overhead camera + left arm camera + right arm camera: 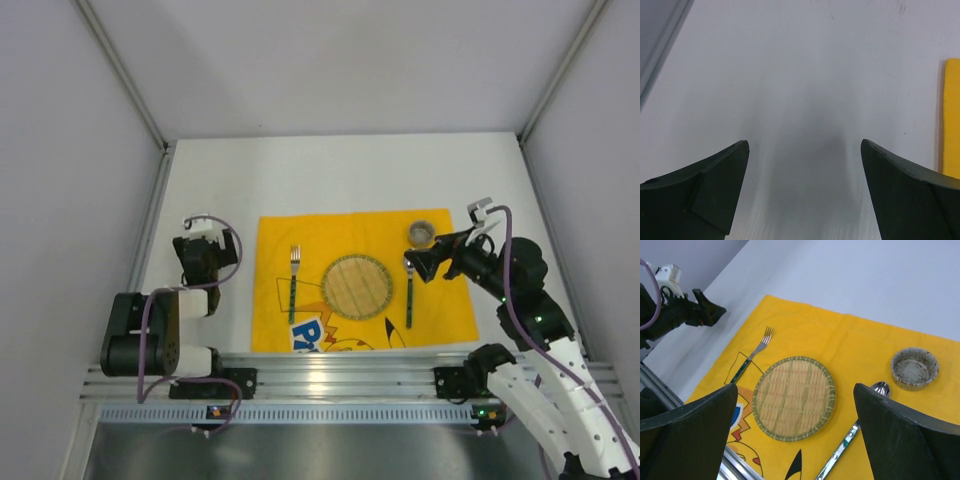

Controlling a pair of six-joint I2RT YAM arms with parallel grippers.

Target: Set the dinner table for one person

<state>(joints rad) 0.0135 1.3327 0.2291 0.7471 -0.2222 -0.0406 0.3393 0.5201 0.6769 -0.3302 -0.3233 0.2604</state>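
The white dinner table [340, 175] carries a yellow cloth [450, 300] with a cartoon print. On the cloth lie a round woven bamboo plate [356, 287], a fork [293, 283] to its left, a spoon [409, 292] to its right and a small speckled bowl [422, 234] at the back right. All show in the right wrist view: the plate [793, 397], fork [752, 355], spoon [855, 430], bowl [914, 368]. My right gripper [422, 262] is open and empty, raised over the spoon's bowl end. My left gripper [196, 232] is open and empty over bare table [800, 75] left of the cloth.
A ribbed aluminium rail [330, 375] runs along the near edge, with the arm bases on it. Grey walls enclose the table on the left, back and right. The yellow cloth's edge [951, 115] shows at the right of the left wrist view.
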